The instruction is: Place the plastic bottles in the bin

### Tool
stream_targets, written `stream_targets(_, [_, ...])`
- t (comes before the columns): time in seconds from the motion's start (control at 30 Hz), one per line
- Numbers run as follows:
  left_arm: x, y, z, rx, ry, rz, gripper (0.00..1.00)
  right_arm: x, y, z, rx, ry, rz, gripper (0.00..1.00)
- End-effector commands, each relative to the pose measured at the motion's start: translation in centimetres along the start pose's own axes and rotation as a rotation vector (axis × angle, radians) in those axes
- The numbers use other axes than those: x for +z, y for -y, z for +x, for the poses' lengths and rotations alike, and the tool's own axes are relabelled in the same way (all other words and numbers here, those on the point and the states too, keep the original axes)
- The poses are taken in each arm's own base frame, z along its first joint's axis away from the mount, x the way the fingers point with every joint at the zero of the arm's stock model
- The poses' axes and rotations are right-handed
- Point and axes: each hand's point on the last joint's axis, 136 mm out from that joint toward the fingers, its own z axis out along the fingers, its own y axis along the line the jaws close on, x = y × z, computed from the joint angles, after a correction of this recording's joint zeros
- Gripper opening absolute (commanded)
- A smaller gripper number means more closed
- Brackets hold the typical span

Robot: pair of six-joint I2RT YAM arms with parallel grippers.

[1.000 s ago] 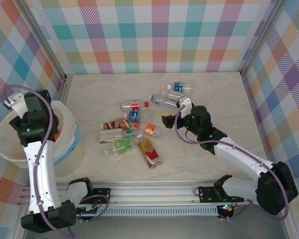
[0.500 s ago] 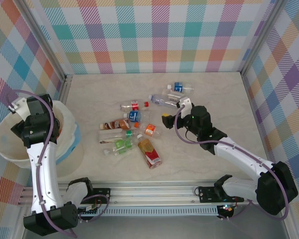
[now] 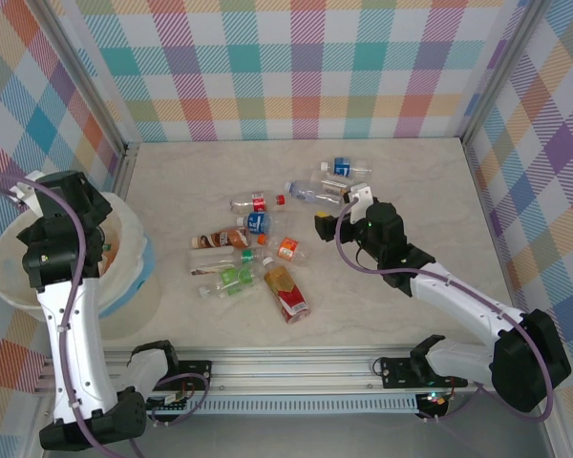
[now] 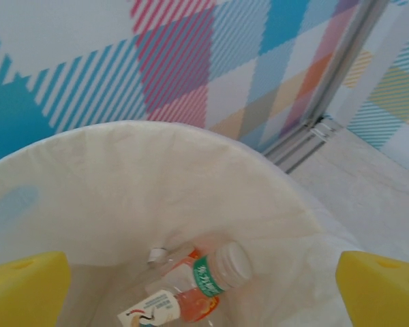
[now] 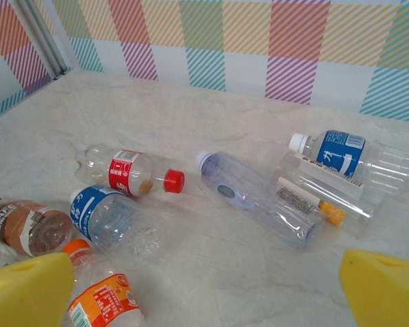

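The left claw hangs over the bin at the left edge of the top view, jaws spread wide and holding nothing. Two bottles lie on the bin's bottom, low in the left wrist view, so this delivery looks done. That arm should rise straight up before it swings, so that a finger does not snag the liner.

The right claw is also wide open and empty, above the loose bottles at centre right of the table. The clear bottle in the middle of the right wrist view looks the best pick, as its near side is free. The claw should straddle it across the barrel, come down until the pads flank the widest part, and close gently. A hard squeeze would probably buckle it or shoot it sideways. The red-label bottle at left lies close against a blue-label one but would do too.

The bottles are thin see-through cylinders, some dented, with glossy wrap labels and small ridged caps. They would likely roll on the smooth, pale, marble-patterned table. The bin is cream and round, and its liner is a filmy, wrinkled white. The pads are blunt yellow blocks that look soft.
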Motion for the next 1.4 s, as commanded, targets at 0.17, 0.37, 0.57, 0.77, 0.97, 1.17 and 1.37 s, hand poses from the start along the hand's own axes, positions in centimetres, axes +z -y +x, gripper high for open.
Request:
stream_targets(0.17, [-3.0, 7.4, 1.0, 0.180, -0.015, 0.182, 1.00, -0.1, 0.3, -2.2, 0.030, 0.056, 0.018, 1.00])
stream_targets(0.37, [-5.2, 16.4, 5.6, 0.321, -0.147, 0.500, 1.00, -0.1, 0.7, -1.8, 0.057, 0.044, 0.041, 1.00])
stream_targets(0.57, [-6.6, 21.7, 11.8, 0.340, -0.378, 0.732, 1.00, -0.3, 1.2, -1.4, 0.092, 0.029, 0.067, 1.00])
stream_targets(0.77, [-5.5, 22.1, 16.8, 0.348, -0.527, 0.699, 1.00, -0.5, 2.8, -0.6, 0.162, 0.006, 0.157, 1.00])
stream_targets(0.97, [-4.0, 20.9, 23.6, 0.202, -0.696, 0.575, 1.00, -0.8, 3.4, -0.3, 0.207, 0.015, 0.188, 1.00])
stream_targets(1.17, [-3.1, 18.6, 29.5, -0.063, -0.846, 0.417, 1.00, -0.6, 3.1, 0.1, 0.198, 0.000, 0.167, 1.00])
stream_targets(1.37, [-1.0, 15.8, 31.4, -0.155, -0.826, 0.227, 1.00, -0.1, 2.6, 0.6, 0.186, -0.019, 0.141, 1.00])
